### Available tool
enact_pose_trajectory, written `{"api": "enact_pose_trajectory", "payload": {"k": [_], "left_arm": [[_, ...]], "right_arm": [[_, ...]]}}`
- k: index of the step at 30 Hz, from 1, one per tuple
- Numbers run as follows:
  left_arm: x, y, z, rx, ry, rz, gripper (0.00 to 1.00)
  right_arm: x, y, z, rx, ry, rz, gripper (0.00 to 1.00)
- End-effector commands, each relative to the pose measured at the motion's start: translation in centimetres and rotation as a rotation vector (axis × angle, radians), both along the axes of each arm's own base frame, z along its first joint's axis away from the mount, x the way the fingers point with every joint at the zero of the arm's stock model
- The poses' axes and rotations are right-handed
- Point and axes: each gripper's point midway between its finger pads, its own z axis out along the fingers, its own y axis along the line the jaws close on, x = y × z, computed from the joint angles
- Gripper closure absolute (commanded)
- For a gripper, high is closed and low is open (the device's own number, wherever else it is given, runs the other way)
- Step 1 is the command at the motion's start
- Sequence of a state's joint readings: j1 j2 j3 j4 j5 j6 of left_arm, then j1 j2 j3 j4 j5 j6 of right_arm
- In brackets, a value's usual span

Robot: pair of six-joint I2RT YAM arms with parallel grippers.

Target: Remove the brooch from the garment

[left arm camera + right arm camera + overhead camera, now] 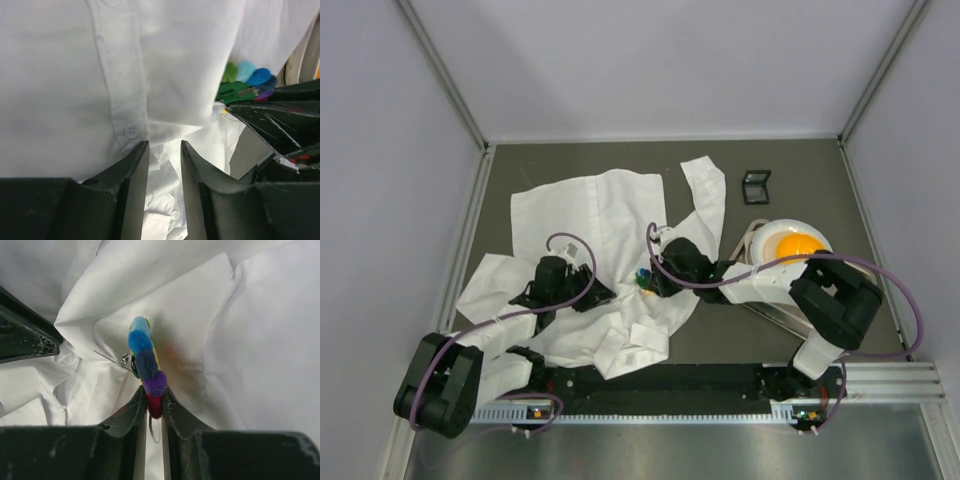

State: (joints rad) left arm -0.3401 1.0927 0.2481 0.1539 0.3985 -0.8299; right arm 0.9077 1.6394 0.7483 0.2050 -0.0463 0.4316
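The garment (590, 215), a creased white shirt, lies spread across the left middle of the table. The brooch (644, 279) is a small many-coloured spot on it, right of its middle. In the right wrist view the brooch (147, 357) is edge-on with blue, purple and red petals, and my right gripper (154, 392) is shut on its red end. The clasp and a thin pin (107, 357) lie against the cloth. My left gripper (164, 145) rests on the shirt's button placket (131, 131) with its jaws apart and only loose cloth showing in the gap. The brooch (247, 80) is to its right.
A white bowl (760, 232) holding something orange-yellow stands right of the shirt, beside my right arm. A small black box (756, 186) lies behind it. Grey walls close in the table, and a metal rail (890, 380) runs along the near edge.
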Motion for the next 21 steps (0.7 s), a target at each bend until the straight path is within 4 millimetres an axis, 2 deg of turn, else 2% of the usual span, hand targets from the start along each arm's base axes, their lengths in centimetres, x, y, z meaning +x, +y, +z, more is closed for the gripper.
{"api": "enact_pose_trajectory", "payload": {"k": [1,5,8,9,10,12,14,16,17,21], "left_arm": [[-0.2,1.6,-1.6,0.064,0.082,0.106,0.62],[-1.0,2.3,-2.6,0.091,0.141,0.137,0.59],[-1.3,2.5,-3.0,0.102,0.152,0.147,0.59],[-1.2,2.6,-3.1,0.106,0.151,0.151,0.59],[-1.2,2.6,-3.1,0.108,0.152,0.152,0.59],[-1.2,2.7,-3.1,0.11,0.149,0.155,0.59],[-1.2,2.6,-3.2,0.109,0.152,0.151,0.57],[-1.2,2.7,-3.2,0.114,0.151,0.154,0.57],[-1.2,2.9,-3.4,0.119,0.154,0.159,0.56],[-1.0,3.2,-3.5,0.136,0.148,0.174,0.55]], "right_arm": [[0.9,1.3,2.0,-0.048,-0.039,0.001,0.9],[1.2,1.0,2.0,-0.152,-0.041,-0.027,0.93],[1.3,0.6,0.9,-0.256,-0.023,-0.019,0.99],[1.9,0.8,1.4,-0.28,-0.05,-0.035,0.99],[1.5,0.0,0.2,-0.351,-0.036,-0.027,1.0],[1.7,0.1,0.4,-0.407,-0.08,-0.032,1.0],[1.3,-0.5,-0.5,-0.49,-0.094,-0.022,1.0],[2.1,-1.3,-0.2,-0.568,-0.15,-0.06,1.0],[1.9,-2.3,-0.8,-0.635,-0.151,-0.067,1.0],[2.4,-4.1,0.0,-0.756,-0.233,-0.117,1.0]]}}
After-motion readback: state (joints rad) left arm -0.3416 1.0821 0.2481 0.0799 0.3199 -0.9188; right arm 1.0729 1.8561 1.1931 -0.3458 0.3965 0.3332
